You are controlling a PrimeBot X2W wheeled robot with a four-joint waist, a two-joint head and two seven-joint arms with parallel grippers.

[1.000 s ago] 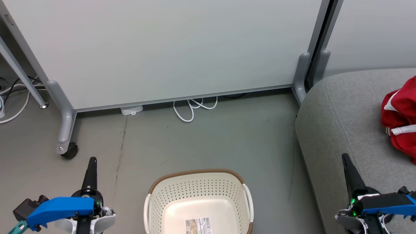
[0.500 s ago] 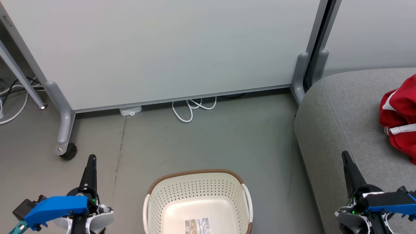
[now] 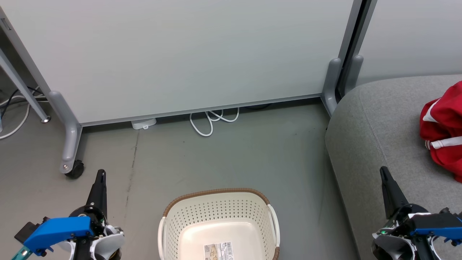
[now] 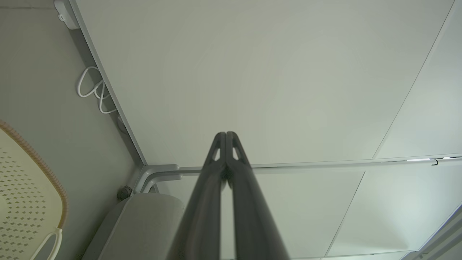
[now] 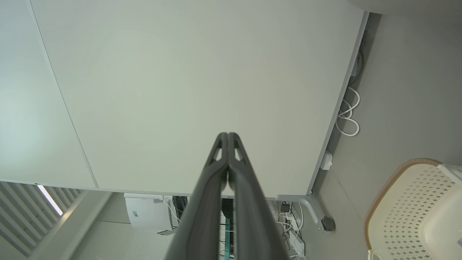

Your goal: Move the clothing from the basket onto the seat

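Note:
The cream-white basket (image 3: pixel 216 202) with its brown rim stands on the floor at the bottom centre of the head view, with nothing but a barcode label (image 3: pixel 219 251) inside. Red clothing (image 3: pixel 442 126) with white stripes lies bunched on the grey seat (image 3: pixel 375 119) at the right edge. My left gripper (image 3: pixel 101 174) is shut and hangs over the floor left of the basket. My right gripper (image 3: pixel 383 171) is shut over the seat's front left part, apart from the clothing. In both wrist views the fingers (image 4: pixel 226 135) (image 5: pixel 228 135) press together, empty.
A pale partition panel (image 3: pixel 180 54) on grey caster legs (image 3: pixel 70 159) stands behind the basket. White cable loops (image 3: pixel 209 122) and a small white box (image 3: pixel 143 123) lie at its foot. More cables trail at the far left (image 3: pixel 11 119).
The head view has shifted slightly, so everything sits a little further left. Both grippers stay shut; the basket and clothing have not moved.

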